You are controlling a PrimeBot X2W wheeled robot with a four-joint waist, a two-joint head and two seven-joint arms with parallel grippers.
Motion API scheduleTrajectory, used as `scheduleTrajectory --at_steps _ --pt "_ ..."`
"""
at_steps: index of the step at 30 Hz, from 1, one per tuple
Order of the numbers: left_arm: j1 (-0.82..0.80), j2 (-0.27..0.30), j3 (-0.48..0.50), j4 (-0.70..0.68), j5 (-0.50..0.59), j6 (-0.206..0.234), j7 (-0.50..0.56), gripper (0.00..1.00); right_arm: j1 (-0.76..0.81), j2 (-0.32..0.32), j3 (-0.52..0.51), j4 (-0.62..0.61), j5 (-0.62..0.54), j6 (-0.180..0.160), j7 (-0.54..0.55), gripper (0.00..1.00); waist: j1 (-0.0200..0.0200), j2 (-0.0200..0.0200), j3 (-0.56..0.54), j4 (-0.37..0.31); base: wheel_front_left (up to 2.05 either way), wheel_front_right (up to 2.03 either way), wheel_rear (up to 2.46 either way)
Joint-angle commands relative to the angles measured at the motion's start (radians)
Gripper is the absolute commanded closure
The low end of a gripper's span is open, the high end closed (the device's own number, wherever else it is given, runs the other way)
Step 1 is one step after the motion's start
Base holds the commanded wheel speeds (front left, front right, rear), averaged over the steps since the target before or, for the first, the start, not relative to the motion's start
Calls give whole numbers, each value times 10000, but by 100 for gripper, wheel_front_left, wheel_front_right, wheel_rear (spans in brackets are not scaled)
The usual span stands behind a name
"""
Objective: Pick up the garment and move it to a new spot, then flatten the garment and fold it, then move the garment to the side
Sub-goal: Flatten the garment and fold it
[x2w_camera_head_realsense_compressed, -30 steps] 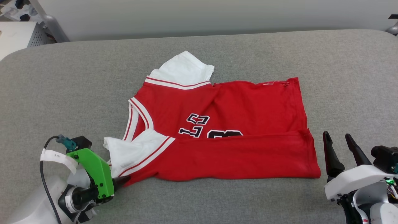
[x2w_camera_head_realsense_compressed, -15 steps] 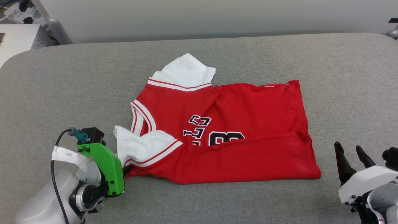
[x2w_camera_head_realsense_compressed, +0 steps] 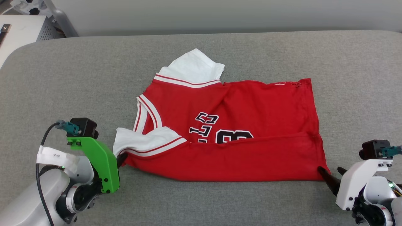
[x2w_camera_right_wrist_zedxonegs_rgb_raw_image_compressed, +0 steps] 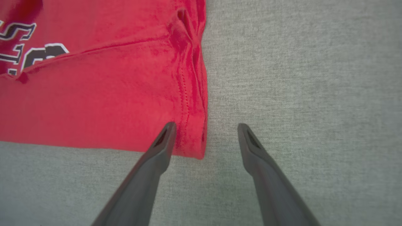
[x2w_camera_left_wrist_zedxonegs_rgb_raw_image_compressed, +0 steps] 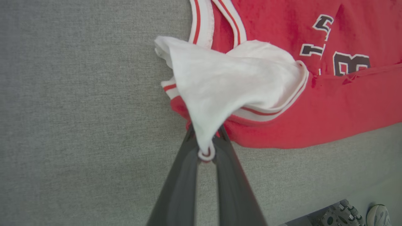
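Observation:
The garment (x2w_camera_head_realsense_compressed: pixel 238 125), a red jersey with white sleeves and black lettering, lies on the grey table (x2w_camera_head_realsense_compressed: pixel 220 47), its near long edge folded over the number. My left gripper (x2w_camera_left_wrist_zedxonegs_rgb_raw_image_compressed: pixel 205 147) is shut on the garment's white near sleeve (x2w_camera_left_wrist_zedxonegs_rgb_raw_image_compressed: pixel 226 84) at its trimmed tip, lifting the cloth a little; in the head view the left gripper (x2w_camera_head_realsense_compressed: pixel 121 157) sits at the garment's near left corner. My right gripper (x2w_camera_right_wrist_zedxonegs_rgb_raw_image_compressed: pixel 204 128) stands open astride the near right hem corner (x2w_camera_right_wrist_zedxonegs_rgb_raw_image_compressed: pixel 191 138), one finger over the red cloth and the other over bare table. Head view puts the right gripper (x2w_camera_head_realsense_compressed: pixel 329 175) at that corner.
Grey padded table surface surrounds the garment, with free room on all sides. A white cabinet (x2w_camera_head_realsense_compressed: pixel 19 31) and a grey post (x2w_camera_head_realsense_compressed: pixel 61 18) stand beyond the table's far left corner. A pale wall runs behind the far edge.
My left gripper has shut on the sleeve tip and pulled it up slightly. My right gripper has moved from beside the garment to its near right hem corner. The head camera has shifted.

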Motion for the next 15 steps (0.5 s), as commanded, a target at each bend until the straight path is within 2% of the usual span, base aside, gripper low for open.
scheduleTrajectory --at_steps 1,13,14,15 --pt "-18 89 62 -113 188 78 -3 100 -286 -43 174 47 93 -7 140 0 0 0 282 108 0 0 0" --pt "-157 110 71 -372 313 155 -55 100 -884 18 1465 1196 536 -7 781 0 0 0 683 149 0 0 0" --pt "-154 100 66 -363 312 159 -58 100 -879 20 1511 1255 575 -7 836 33 0 0 676 150 0 0 0" --pt "-149 88 60 -346 313 164 -64 100 -883 23 1565 1302 625 -7 861 71 0 0 654 145 0 0 0"
